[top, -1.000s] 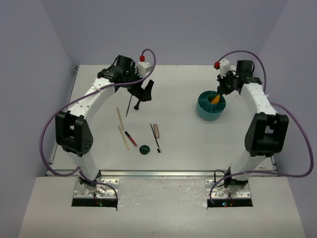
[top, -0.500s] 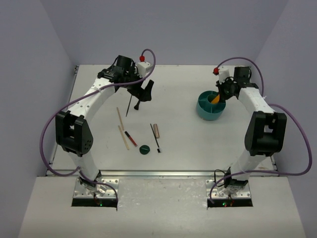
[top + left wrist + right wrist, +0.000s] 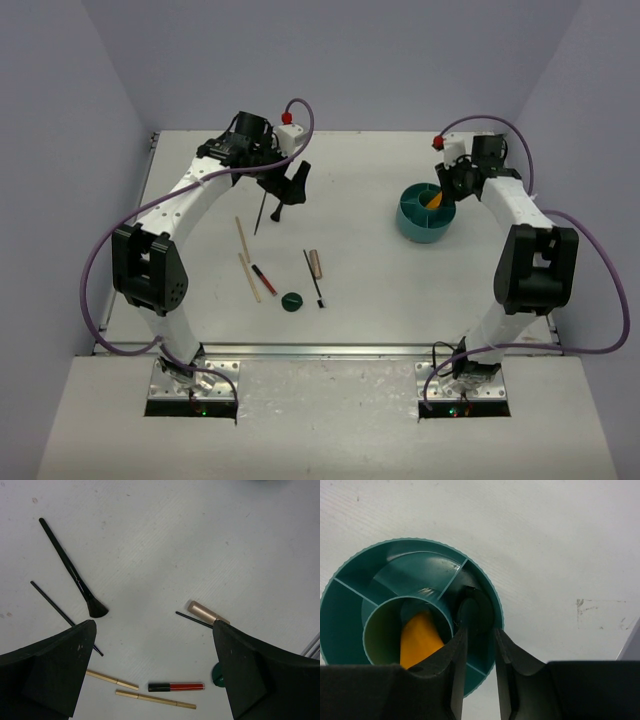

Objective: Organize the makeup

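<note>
While the orange wedge (image 3: pixel 420 640) sits in the teal container's (image 3: pixel 345 625) centre cup, the right gripper (image 3: pixel 476 611) hangs over an outer compartment, jaws nearly together; whether they pinch anything is unclear. The left gripper (image 3: pixel 154 625), jaws wide, hasn't moved; the right has edged lower.

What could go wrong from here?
The right hand sits right at a divider of the teal divided container; it might catch the wall and tip out the orange wedge. The open left hand hangs over a black brush and thin black stick lying close; it might grab both.
</note>
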Controlling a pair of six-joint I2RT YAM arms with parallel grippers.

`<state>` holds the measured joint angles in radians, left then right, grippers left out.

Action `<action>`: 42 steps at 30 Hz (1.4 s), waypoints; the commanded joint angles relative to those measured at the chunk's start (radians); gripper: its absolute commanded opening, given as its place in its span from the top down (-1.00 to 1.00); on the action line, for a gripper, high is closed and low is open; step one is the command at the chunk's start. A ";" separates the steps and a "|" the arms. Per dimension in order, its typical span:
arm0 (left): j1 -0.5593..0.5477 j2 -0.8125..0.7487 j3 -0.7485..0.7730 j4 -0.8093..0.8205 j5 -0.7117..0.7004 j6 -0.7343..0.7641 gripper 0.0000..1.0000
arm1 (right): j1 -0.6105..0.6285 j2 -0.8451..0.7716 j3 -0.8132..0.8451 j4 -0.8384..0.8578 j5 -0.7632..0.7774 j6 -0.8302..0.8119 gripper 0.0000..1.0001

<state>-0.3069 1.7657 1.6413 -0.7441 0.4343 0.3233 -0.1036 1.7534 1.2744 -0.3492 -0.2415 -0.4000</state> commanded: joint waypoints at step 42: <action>0.345 -0.087 -0.225 0.240 -0.363 -0.080 -1.00 | 1.027 0.159 -0.062 0.097 -0.054 0.147 -0.18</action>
<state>0.0167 1.7550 1.4506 -0.5766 0.0696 0.2497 0.9024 1.8648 1.1851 -0.3272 -0.2981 -0.2811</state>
